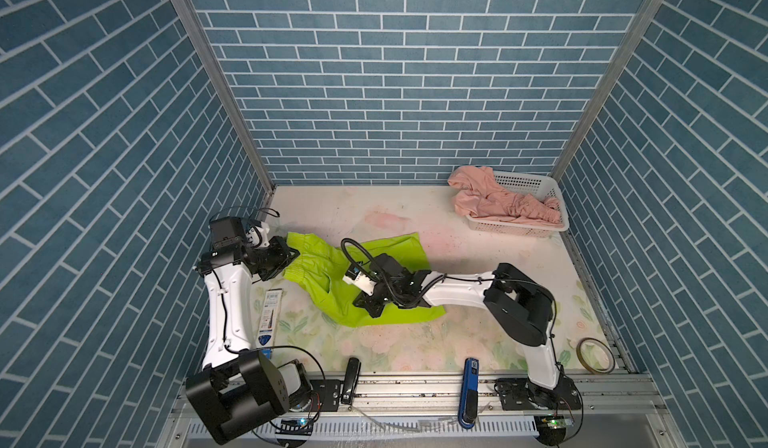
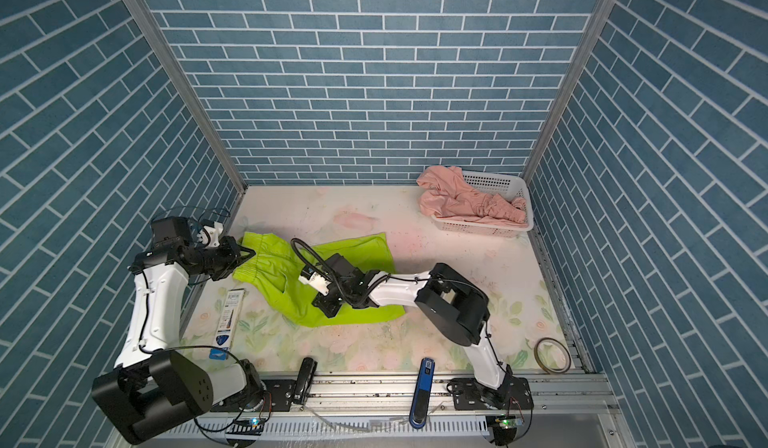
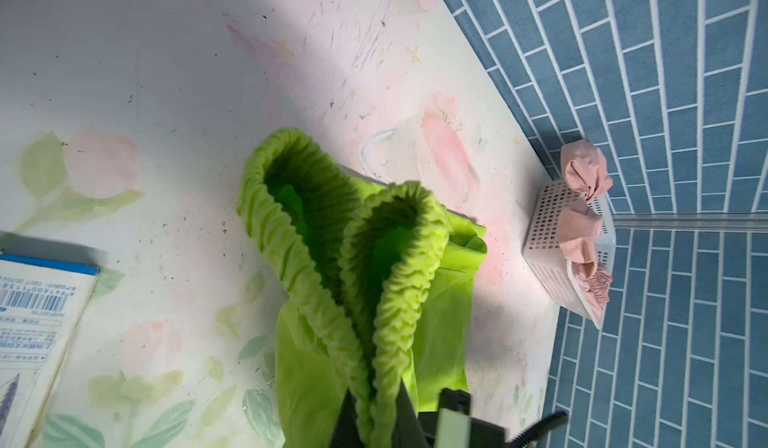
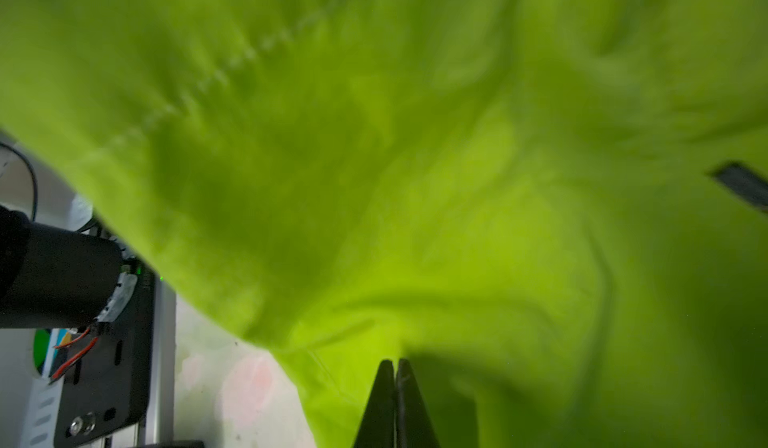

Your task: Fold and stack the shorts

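Lying in the middle of the counter (image 1: 374, 213), the green shorts (image 1: 390, 252) are spread out. The right hand (image 4: 395, 367) is pinched shut, empty, over their thin cloth. The left hand (image 1: 293, 258), close to the left wall, squeezes their stretchy band (image 3: 386, 300). Behind them the counter is bare up to the back wall. In the far right corner sits a white basket (image 1: 519, 225) holding the pink shorts (image 1: 490, 205), which spill over its left rim.
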{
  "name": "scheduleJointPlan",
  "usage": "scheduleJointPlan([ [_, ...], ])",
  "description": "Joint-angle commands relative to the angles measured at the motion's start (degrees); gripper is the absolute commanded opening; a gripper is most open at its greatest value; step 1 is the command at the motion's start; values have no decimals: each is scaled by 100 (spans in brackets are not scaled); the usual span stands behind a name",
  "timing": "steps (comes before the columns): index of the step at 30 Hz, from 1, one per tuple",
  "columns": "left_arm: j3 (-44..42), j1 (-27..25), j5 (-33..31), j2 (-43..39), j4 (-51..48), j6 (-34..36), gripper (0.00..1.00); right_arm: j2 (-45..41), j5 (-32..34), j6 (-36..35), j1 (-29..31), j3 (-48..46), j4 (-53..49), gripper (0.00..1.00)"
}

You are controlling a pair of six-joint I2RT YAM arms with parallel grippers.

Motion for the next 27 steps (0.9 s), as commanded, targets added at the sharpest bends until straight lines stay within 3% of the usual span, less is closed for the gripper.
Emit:
scheduleJointPlan([
  [1, 343, -14, 188, 132, -164, -28, 0, 395, -494, 332, -7, 567, -651, 2],
  [6, 328, -185, 104, 232, -101, -67, 0, 285, -201, 108, -69, 600, -1347, 0],
  [12, 388, -1173, -474, 273, 176, -456, 0, -1176, -62, 759, -378, -1026, 417, 13],
  [27, 1019, -2811, -1400, 636, 184, -949, 0, -3713, 1622, 1308, -1361, -4194, -37, 5],
])
